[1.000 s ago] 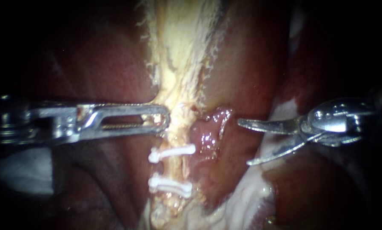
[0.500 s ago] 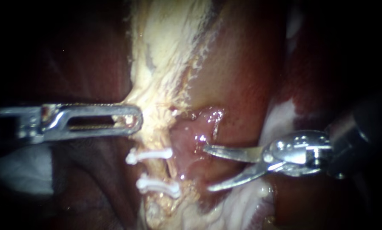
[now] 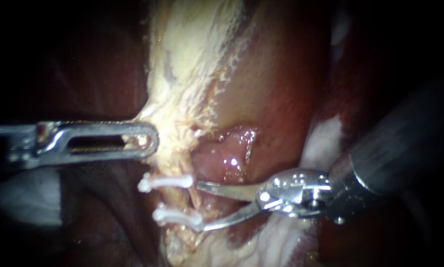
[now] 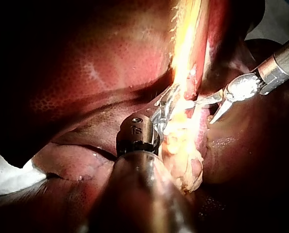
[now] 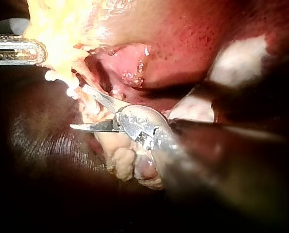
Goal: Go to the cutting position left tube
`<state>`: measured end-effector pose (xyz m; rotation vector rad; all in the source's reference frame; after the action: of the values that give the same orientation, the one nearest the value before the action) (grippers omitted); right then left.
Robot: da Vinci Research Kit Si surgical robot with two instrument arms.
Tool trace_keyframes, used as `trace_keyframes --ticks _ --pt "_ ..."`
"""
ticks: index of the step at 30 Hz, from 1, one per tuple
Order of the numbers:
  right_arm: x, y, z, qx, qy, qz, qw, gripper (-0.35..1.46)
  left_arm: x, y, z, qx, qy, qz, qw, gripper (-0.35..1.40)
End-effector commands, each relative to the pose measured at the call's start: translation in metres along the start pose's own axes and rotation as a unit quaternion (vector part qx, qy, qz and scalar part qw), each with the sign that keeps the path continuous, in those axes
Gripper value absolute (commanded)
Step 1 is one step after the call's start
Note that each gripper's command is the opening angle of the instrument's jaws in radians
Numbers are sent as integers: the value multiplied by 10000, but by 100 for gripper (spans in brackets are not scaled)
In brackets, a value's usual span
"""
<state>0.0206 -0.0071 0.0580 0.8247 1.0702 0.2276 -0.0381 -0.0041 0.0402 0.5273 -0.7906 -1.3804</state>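
Jaws on R instrument (image 3: 201, 206) spread wide, nothing gripped: two thin curved blades low in centre of frame, upper tip just beside R end of upper clip (image 3: 165, 182), lower tip at R end of lower clip (image 3: 175, 217), contact there not certain. Jaws on L instrument (image 3: 103, 143) closed, apparently pinching edge of pale fatty tissue (image 3: 197, 64) at mid-left. Tube (image 3: 186, 200) running btwn the two clips, in line w/ the gap of the open blades or just ahead of it; depth hard to tell from endoscope view. Main risks, as judged: closing w/ lower blade against the clip — clip knocked off or cut, stump left open; closing w/ tips short of tube's far side, so only a partial cut; pushing too deep, w/ tips into tissue behind, hidden by the tube itself. Also a possible slip of L grip — tension lost, tube swinging off the blades. Nearby: glistening pink raw patch (image 3: 227, 155) just above upper blade, close enough to be nicked; red liver (image 3: 281, 89) at upper right; white patch (image 3: 19, 198) at lower left, well apart, nature unclear. In the way: R ends of both clips crowding the blade tips, little room btwn them for a clean bite.
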Motion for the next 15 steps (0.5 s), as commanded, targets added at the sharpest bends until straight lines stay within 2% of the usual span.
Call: trace_keyframes --ticks 1,15 --pt "-1 1 2 -5 -1 4 10000 143 0 0 -1 7 0 -2 10000 -35" --pt "-5 13 20 56 -16 76 10000 143 1 -2 -3 3 -3 -6 10000 -35"
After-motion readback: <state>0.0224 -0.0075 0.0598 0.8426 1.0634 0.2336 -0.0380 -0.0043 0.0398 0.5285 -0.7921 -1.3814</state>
